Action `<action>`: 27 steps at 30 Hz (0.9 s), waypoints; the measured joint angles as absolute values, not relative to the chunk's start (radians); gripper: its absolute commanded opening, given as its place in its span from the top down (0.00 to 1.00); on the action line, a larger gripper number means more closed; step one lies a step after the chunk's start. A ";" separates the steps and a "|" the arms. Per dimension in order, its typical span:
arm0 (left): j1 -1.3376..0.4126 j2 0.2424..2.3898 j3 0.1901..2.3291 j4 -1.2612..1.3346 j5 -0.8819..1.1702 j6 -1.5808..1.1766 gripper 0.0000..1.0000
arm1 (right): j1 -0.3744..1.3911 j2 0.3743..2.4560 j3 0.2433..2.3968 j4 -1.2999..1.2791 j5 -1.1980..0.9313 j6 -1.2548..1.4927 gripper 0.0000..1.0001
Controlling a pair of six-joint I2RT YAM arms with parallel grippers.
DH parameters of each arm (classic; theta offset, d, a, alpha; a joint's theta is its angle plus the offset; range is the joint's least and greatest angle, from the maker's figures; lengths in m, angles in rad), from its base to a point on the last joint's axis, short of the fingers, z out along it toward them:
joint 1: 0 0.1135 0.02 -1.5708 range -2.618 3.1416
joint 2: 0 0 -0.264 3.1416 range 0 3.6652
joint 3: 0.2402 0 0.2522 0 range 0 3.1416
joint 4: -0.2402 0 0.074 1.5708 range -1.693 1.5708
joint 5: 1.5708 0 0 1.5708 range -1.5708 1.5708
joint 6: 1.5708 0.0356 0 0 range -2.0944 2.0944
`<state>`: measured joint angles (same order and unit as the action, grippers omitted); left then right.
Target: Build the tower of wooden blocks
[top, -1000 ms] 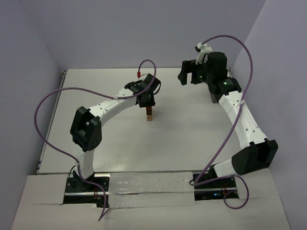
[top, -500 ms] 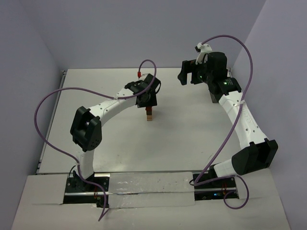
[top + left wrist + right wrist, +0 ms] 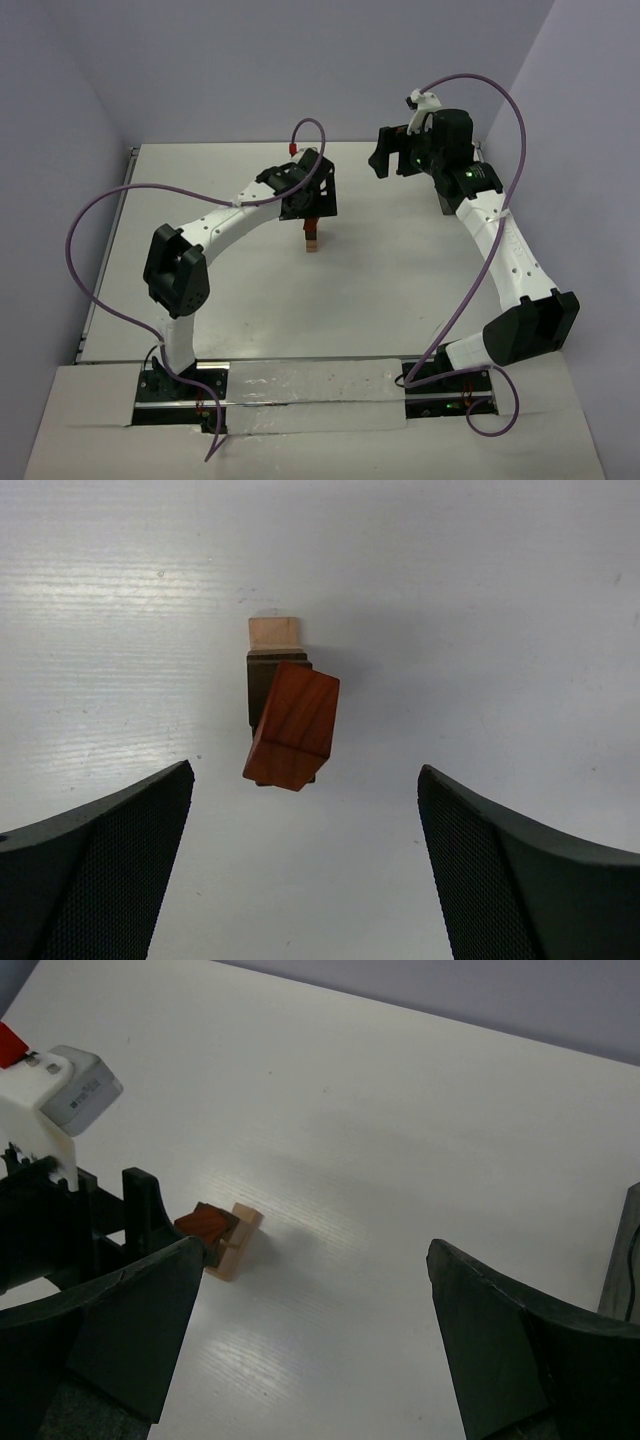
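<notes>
The wood block tower (image 3: 313,236) stands mid-table as a narrow stack. Seen from above in the left wrist view, a reddish-brown cube (image 3: 293,725) sits on top, twisted a little off square over a dark brown cube (image 3: 262,680), with a light tan cube (image 3: 275,632) at the base. My left gripper (image 3: 311,201) hovers just above the stack and is open; its fingers (image 3: 110,865) stand wide apart with nothing between them (image 3: 305,865). My right gripper (image 3: 393,157) is raised at the back right, open and empty (image 3: 315,1335), and sees the tower (image 3: 225,1240) from afar.
A dark grey object (image 3: 443,203) sits behind the right arm near the table's right edge, and its rim (image 3: 620,1250) shows in the right wrist view. The left arm's purple cable (image 3: 100,215) loops over the table's left side.
My left gripper went from shut on the top reddish-brown cube to wide open, leaving the cube on the stack, and lifted slightly. The right arm has not moved.
</notes>
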<state>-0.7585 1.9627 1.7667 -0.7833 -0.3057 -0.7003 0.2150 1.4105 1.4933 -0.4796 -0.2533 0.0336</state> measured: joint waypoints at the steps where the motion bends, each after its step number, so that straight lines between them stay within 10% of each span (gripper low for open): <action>1: -0.758 1.954 1.771 -0.783 -0.300 -0.692 0.01 | 0.215 1.411 1.488 -0.473 -0.257 0.037 0.00; 27: -0.713 1.983 1.750 -0.769 -0.151 -0.599 0.15 | 0.215 1.449 1.464 -0.469 -0.304 0.064 0.00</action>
